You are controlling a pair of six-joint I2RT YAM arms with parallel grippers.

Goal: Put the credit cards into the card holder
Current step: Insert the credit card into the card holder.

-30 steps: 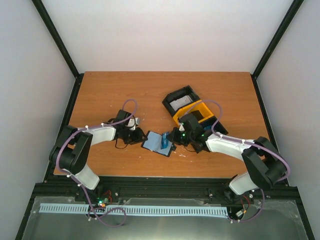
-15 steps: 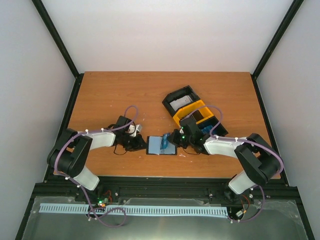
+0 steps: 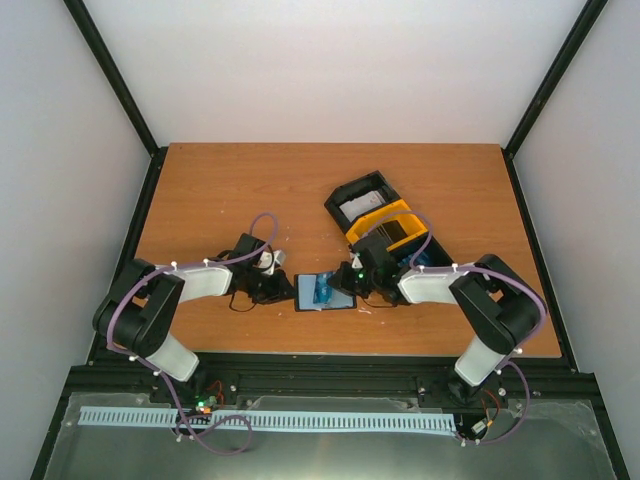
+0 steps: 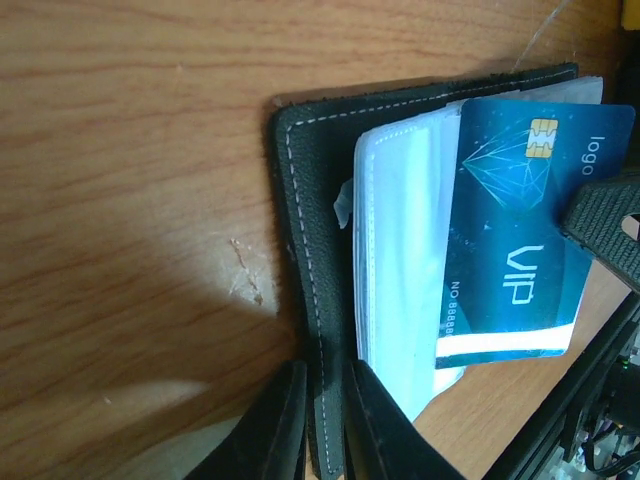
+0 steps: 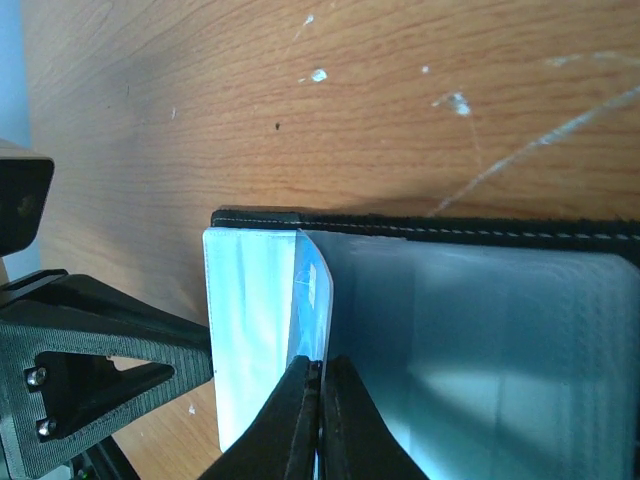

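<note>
The black card holder [image 3: 305, 292] lies open on the table between the arms, its clear inner pockets [image 4: 400, 250] showing. My left gripper [image 4: 322, 420] is shut on the holder's stitched black edge [image 4: 300, 260] and pins it. My right gripper [image 5: 320, 420] is shut on a bright blue credit card [image 4: 515, 230], held edge-on over the pockets; the card's leading edge [image 5: 312, 300] sits at a clear pocket sleeve. In the top view the blue card [image 3: 328, 290] lies over the holder, with my right gripper [image 3: 350, 280] at its right side and my left gripper [image 3: 285, 290] at the holder's left.
A black-and-yellow three-compartment tray [image 3: 385, 225] stands behind the right arm, with grey-white cards [image 3: 362, 203] in its far compartment. The table's front edge [image 3: 330, 352] is close below the holder.
The right gripper has lowered the blue card over the holder. The holder has turned square to the table edge. The left gripper has stayed at the holder's left edge.
</note>
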